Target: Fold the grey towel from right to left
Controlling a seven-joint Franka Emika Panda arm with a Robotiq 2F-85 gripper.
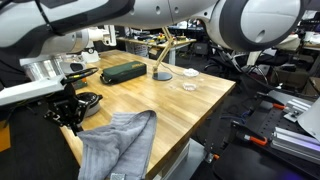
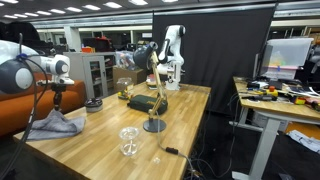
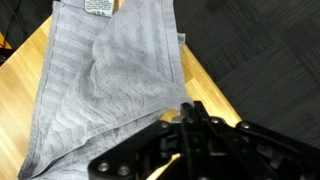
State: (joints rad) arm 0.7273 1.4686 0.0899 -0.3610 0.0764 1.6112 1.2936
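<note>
The grey towel (image 1: 115,148) lies rumpled on the near end of the wooden table (image 1: 180,105), with one layer thrown loosely over the rest and a raised fold at its far corner. In the wrist view the grey towel (image 3: 100,85) fills the left half, a white label at its top edge. My gripper (image 3: 192,108) is nearly shut on the towel's right edge, over the bare table rim, with cloth pinched between the fingertips. In both exterior views the gripper (image 1: 72,118) (image 2: 57,100) holds the edge of the grey towel (image 2: 55,126).
A black bowl (image 2: 93,103) sits close behind the gripper. Farther along stand a dark green case (image 1: 122,72), a brass-coloured desk lamp on a round base (image 2: 154,124) and a clear glass dish (image 1: 188,86). A stemmed glass (image 2: 128,146) stands near one table edge. Dark carpet lies beyond.
</note>
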